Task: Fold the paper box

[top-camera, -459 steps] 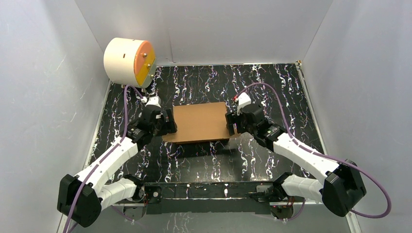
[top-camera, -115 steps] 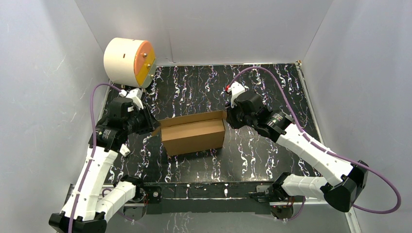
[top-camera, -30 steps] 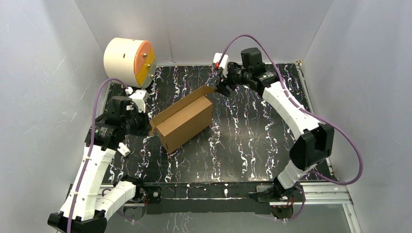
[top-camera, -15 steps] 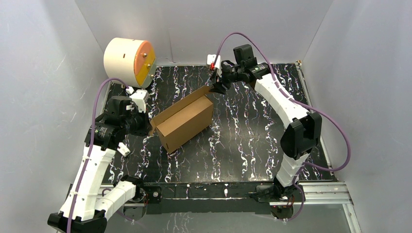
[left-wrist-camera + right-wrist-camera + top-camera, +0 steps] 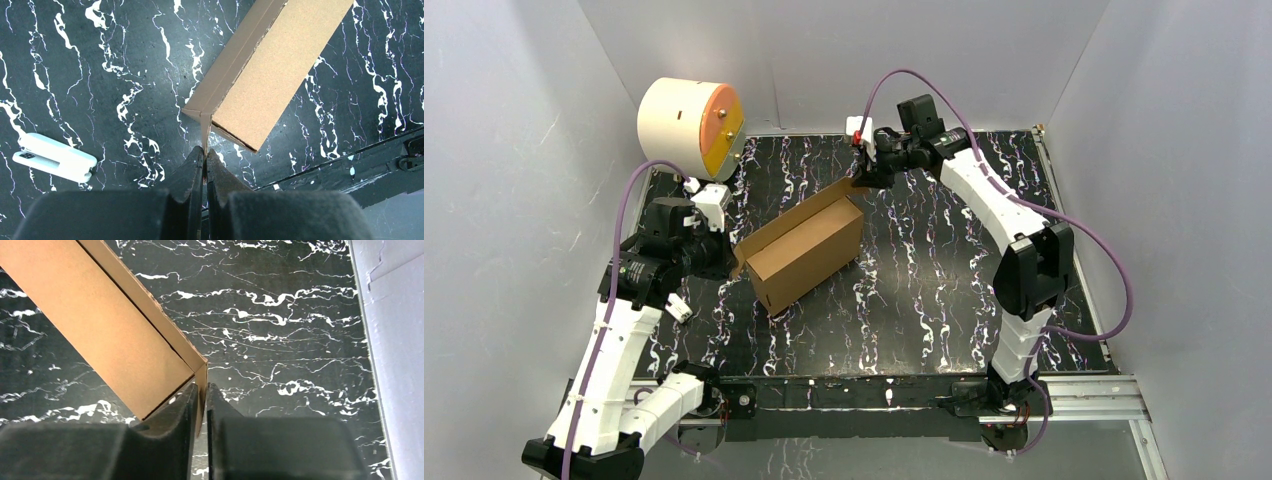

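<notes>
Paper box [image 5: 804, 250] laid slantwise on worktop [image 5: 944, 280], long axis from left edge toward far edge. Left end pinched by left claw [image 5: 205, 155], far end by right claw [image 5: 201, 395].

white arm shells [image 5: 619, 345], black joints [image 5: 1036, 270], purple cables [image 5: 902, 72]

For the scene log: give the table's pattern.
The table is black with white marbled streaks, clearest in the right wrist view.
</notes>
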Available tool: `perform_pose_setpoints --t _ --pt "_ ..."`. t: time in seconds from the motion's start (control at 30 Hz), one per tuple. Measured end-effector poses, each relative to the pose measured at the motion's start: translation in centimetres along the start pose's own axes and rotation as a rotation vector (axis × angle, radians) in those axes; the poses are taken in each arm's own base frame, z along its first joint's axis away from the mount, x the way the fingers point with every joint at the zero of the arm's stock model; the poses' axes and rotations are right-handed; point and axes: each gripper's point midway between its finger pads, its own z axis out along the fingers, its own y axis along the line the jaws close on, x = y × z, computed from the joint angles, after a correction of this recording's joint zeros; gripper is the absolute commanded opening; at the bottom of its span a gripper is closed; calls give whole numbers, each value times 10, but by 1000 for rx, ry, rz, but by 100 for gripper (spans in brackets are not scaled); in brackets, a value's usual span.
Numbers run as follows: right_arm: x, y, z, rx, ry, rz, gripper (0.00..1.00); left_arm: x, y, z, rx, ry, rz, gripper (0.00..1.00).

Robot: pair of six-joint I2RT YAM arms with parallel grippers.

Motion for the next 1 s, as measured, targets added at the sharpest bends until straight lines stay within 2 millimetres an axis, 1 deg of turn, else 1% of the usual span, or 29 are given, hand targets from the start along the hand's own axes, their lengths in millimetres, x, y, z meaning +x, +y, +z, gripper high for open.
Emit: perform_pose_setpoints --t 0.2,0.27,0.37,0.5,0.63,0.7,0.93,1.0 --pt "-1 3 -1 5 5 58 6 -2 0 2 -5 -6 -16 0" --pt "0 3 -2 36 25 90 0 -6 2 5 -14 -9 -31 0" --pt "1 9 -8 119 80 136 0 -10 5 13 -37 -5 -64 0" --pt "-3 19 -18 258 151 192 0 -16 10 24 -66 -5 -108 0" --pt "-7 24 -24 411 200 259 0 -26 13 33 -86 -27 -161 0" --pt "-6 26 -26 475 221 296 0 -30 13 36 -89 -38 -187 0" --pt "6 37 -24 661 283 435 0 -40 15 44 -104 -76 -255 0" --pt "5 39 -23 710 284 465 0 -43 16 46 -109 -89 -271 0"
